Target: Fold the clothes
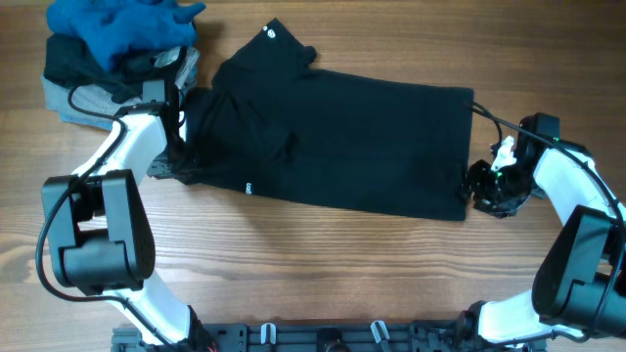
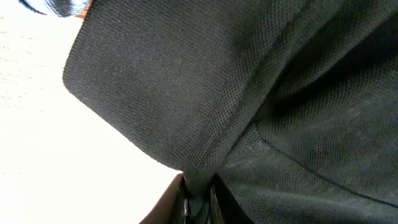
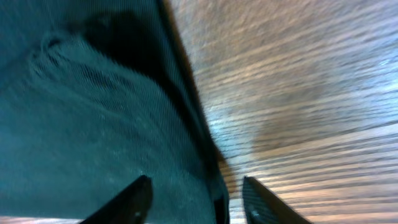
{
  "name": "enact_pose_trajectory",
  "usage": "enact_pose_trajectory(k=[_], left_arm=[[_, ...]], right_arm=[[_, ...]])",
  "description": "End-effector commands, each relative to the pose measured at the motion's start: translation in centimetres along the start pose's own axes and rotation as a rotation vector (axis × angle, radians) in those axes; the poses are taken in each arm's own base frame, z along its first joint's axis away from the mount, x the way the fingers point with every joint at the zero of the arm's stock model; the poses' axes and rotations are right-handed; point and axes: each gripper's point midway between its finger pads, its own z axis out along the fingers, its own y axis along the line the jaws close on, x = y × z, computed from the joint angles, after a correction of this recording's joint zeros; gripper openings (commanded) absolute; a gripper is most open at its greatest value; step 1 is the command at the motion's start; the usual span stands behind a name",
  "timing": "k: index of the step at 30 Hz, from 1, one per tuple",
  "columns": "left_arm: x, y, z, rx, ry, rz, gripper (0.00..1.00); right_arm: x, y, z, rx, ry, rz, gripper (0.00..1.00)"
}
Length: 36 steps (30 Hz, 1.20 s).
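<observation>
Wood-grain tabletop (image 1: 323,264), light brown. Black clothes (image 1: 362,147) lie spread across its middle, long axis left to right, closer to the far edge than the near one. Their left end is rumpled, the right end roughly square. Blue garment (image 1: 117,24) is heaped on dark and grey pieces at the far-left corner, just beside the clothes' left end. Left gripper (image 1: 181,161) is at that left end, jaws nearly together, with a fold of black fabric pinched between them. Right gripper (image 1: 476,188) is at the right end, fingers (image 3: 134,199) apart, straddling the fabric edge, not clamped. White button mark (image 1: 271,35) sits on the clothes' far tip. Tiny white tag (image 1: 248,188) sits by their near edge, left part.
</observation>
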Motion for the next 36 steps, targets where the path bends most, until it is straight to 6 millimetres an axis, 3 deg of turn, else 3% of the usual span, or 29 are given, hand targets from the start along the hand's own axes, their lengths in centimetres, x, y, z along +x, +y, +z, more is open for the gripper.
enact_pose_trajectory(k=[1, 3, 5, 7, 10, 12, 14, 16, 17, 19, 21, 22, 24, 25, 28, 30, 31, 32, 34, 36], left_arm=[[0.4, 0.5, 0.4, -0.026, 0.015, -0.014, 0.28], [0.4, 0.5, 0.4, -0.026, 0.015, -0.015, 0.39], [0.3, 0.5, 0.4, -0.026, 0.014, -0.015, 0.42], [0.3, 0.5, 0.4, -0.026, 0.014, -0.015, 0.45], [0.3, 0.5, 0.4, -0.026, 0.014, -0.015, 0.48], [0.3, 0.5, 0.4, -0.026, 0.015, -0.015, 0.47], [0.5, 0.5, 0.4, -0.027, 0.023, -0.014, 0.33], [1.3, 0.5, 0.4, -0.027, 0.053, -0.033, 0.09], [2.1, 0.5, 0.3, -0.027, 0.086, -0.074, 0.04], [4.8, -1.0, -0.1, 0.057, 0.205, -0.110, 0.04], [7.4, -1.4, -0.8, 0.077, 0.318, -0.157, 0.04], [8.3, -1.4, -1.1, 0.070, 0.356, -0.175, 0.07], [10.1, -1.5, -1.9, 0.065, 0.442, -0.208, 0.27], [11.0, -1.8, -2.4, 0.084, 0.486, -0.213, 0.34], [11.5, -1.9, -3.0, 0.087, 0.518, -0.209, 0.40], [10.6, -1.8, -4.8, 0.092, 0.520, -0.184, 0.39], [9.1, -1.8, -6.1, 0.099, 0.488, -0.185, 0.40], [6.3, -1.9, -8.1, 0.116, 0.407, -0.187, 0.41], [2.3, -2.3, -10.7, 0.161, 0.275, -0.186, 0.43], [-2.7, -5.0, -14.5, 0.331, 0.073, -0.060, 0.45]], right_arm=[[1.4, 0.2, 0.8, -0.033, 0.054, -0.001, 0.37], [2.2, 0.1, 0.8, -0.024, 0.087, 0.059, 0.21], [2.5, -0.1, 0.8, -0.018, 0.099, 0.078, 0.20], [2.5, -0.1, 1.2, -0.020, 0.091, 0.142, 0.42], [3.5, -0.6, 2.2, -0.015, 0.106, 0.169, 0.45], [3.6, -0.6, 2.4, -0.014, 0.105, 0.171, 0.25], [3.2, -2.2, 2.0, 0.063, 0.083, 0.218, 0.04], [3.2, -4.4, 1.0, 0.172, 0.080, 0.303, 0.04], [3.5, -5.5, 0.3, 0.231, 0.081, 0.344, 0.04], [4.3, -7.5, -1.0, 0.333, 0.068, 0.420, 0.04], [4.4, -8.2, -1.9, 0.361, 0.048, 0.435, 0.05], [4.3, -8.3, -2.1, 0.359, 0.039, 0.437, 0.09], [4.0, -8.2, -2.2, 0.354, 0.022, 0.429, 0.44], [3.6, -8.2, -2.3, 0.350, 0.011, 0.427, 0.67], [0.2, -7.3, -4.5, 0.320, -0.091, 0.414, 0.70], [-3.1, -5.4, -7.7, 0.253, -0.188, 0.301, 0.71], [-4.7, -4.0, -9.3, 0.197, -0.234, 0.225, 0.70], [-6.3, -1.5, -11.4, 0.095, -0.289, 0.113, 0.71], [-7.5, 1.5, -13.7, -0.034, -0.343, 0.013, 0.70], [-8.2, 4.2, -15.4, -0.166, -0.374, -0.030, 0.68]])
